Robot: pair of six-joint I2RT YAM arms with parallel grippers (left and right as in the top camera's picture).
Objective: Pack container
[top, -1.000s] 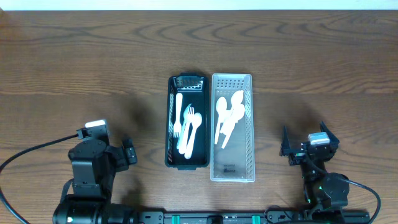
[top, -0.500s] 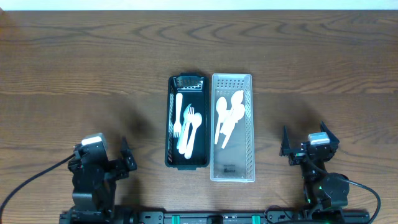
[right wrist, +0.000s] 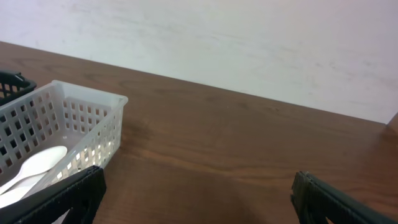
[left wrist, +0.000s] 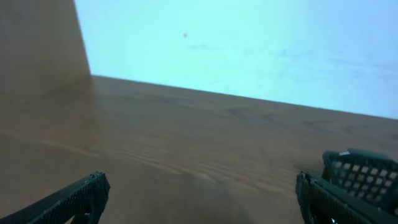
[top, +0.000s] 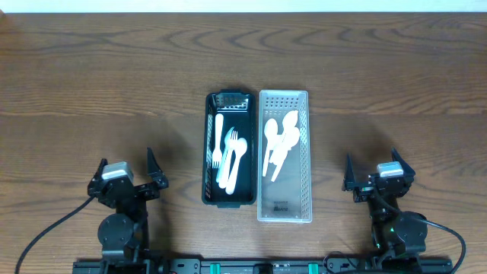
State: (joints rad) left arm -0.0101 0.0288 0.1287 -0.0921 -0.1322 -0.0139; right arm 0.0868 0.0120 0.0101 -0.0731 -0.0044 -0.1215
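Observation:
Two long baskets stand side by side at the table's middle. The black basket (top: 208,152) holds white plastic forks (top: 230,158); its corner (left wrist: 367,174) shows in the left wrist view. The white basket (top: 306,152) holds white spoons (top: 278,143), and its end (right wrist: 68,121) with a spoon (right wrist: 34,165) shows in the right wrist view. My left gripper (top: 126,169) sits near the front edge, left of the black basket, open and empty. To the right of the white basket my right gripper (top: 375,169) is open too, with nothing between its fingers.
Bare brown wood surrounds the baskets on all sides. A pale wall (right wrist: 249,43) rises behind the table's far edge. Black cables (top: 46,221) trail from both arm bases at the front edge.
My left arm has moved slightly away from the front edge and is still moving, with its open jaws pointing across the table. The right arm and both baskets have not moved.

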